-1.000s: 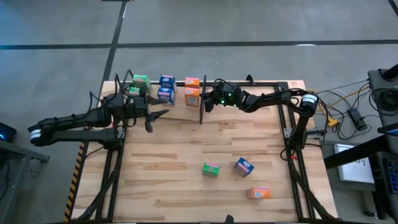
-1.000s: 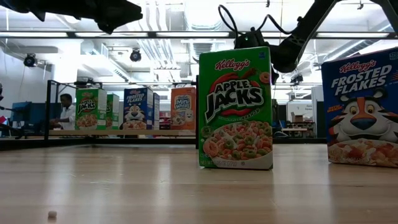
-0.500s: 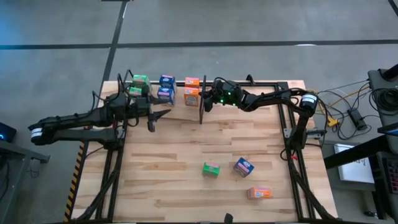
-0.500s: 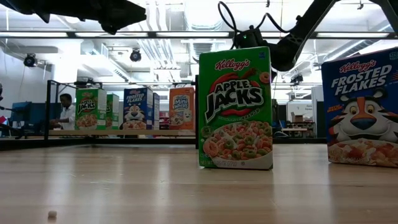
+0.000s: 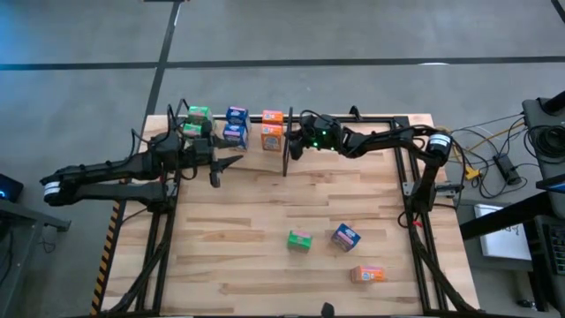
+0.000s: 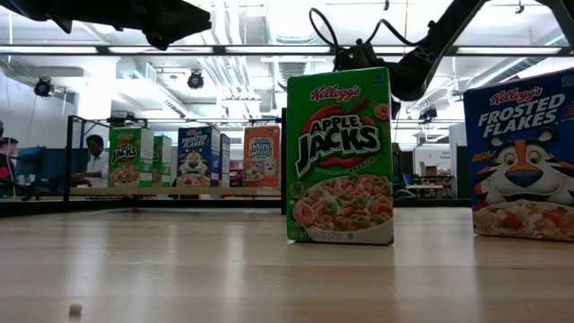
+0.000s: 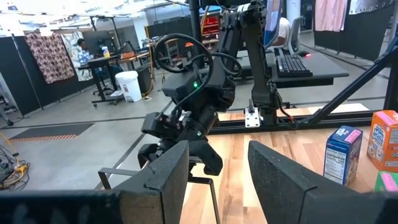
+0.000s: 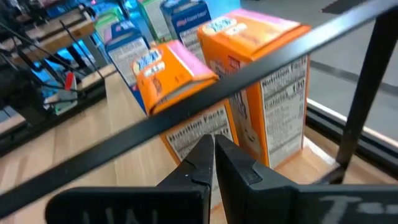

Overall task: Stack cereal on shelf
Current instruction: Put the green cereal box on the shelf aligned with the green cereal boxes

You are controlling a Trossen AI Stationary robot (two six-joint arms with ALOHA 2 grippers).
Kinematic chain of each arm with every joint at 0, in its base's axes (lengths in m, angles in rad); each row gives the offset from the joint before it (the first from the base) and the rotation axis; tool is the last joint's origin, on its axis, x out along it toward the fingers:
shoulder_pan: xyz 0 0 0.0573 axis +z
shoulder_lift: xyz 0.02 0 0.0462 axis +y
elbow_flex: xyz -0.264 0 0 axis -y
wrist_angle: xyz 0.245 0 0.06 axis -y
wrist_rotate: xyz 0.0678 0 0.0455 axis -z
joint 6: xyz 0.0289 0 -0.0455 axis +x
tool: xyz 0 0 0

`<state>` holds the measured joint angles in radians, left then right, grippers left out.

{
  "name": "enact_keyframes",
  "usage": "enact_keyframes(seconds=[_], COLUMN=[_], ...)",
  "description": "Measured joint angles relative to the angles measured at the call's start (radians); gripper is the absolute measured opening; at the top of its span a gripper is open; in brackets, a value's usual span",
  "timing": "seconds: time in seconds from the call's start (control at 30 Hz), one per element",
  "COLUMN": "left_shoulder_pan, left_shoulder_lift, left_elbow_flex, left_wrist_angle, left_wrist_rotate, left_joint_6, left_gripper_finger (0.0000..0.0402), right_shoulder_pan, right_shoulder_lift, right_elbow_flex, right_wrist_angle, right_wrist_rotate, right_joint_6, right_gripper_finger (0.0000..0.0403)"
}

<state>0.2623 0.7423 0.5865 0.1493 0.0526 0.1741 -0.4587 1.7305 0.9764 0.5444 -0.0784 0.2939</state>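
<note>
Six small cereal boxes stand on the shelf (image 5: 252,152) at the table's far edge: two green (image 5: 194,121), two blue (image 5: 235,124), two orange (image 5: 273,127). A green box (image 5: 299,240), a blue box (image 5: 346,236) and an orange box (image 5: 367,274) rest on the near right tabletop. My right gripper (image 8: 214,155) is shut, reaching past the black divider rod (image 5: 287,159), its tips at the side panel of an orange box (image 8: 199,127). My left gripper (image 5: 222,164) hovers open and holds nothing, just near of the green boxes. My right gripper's shut fingertips (image 8: 205,149) point level, from the table's right, at the printed side panel (image 8: 202,124) of the nearer orange box on the shelf. I cannot tell whether they touch it. The box stands upright on the shelf.
A black frame bar (image 8: 249,74) crosses just above my right gripper's fingers. In the low view the green box (image 6: 341,157) and the blue box (image 6: 520,161) stand upright close by. Bare wood lies between the shelf and those boxes. A person sits in the room beyond.
My right gripper has crept a little toward the table's left, closer to the orange boxes on the shelf. My left arm has kept still.
</note>
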Motion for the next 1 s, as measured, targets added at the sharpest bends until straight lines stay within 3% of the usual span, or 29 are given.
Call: enact_keyframes(seconds=[0.27, 0.53, 0.8, 1.0], left_shoulder_pan=[0.000, -0.042, -0.152, -0.276], left_shoulder_lift=[0.006, 0.036, 0.079, 0.103], left_elbow_flex=[0.000, 0.000, 0.001, 0.002], left_wrist_angle=[-0.011, -0.018, -0.018, -0.016], left_wrist_rotate=[0.000, 0.001, -0.004, -0.124], left_joint_6=[-0.044, -0.087, -0.132, -0.174], left_gripper_finger=[0.0150, 0.0150, 0.0150, 0.0150], right_shoulder_pan=[0.001, 0.053, 0.223, 0.379], right_shoulder_lift=[-0.076, -0.260, -0.460, -0.546], right_elbow_flex=[-0.002, -0.002, -0.002, -0.002], right_wrist_angle=[-0.222, -0.521, -0.687, -0.738], right_wrist_rotate=[0.000, 0.003, 0.086, 0.105], right_joint_6=[-0.006, -0.008, -0.007, 0.043], right_gripper_finger=[0.0009, 0.0009, 0.0009, 0.0009])
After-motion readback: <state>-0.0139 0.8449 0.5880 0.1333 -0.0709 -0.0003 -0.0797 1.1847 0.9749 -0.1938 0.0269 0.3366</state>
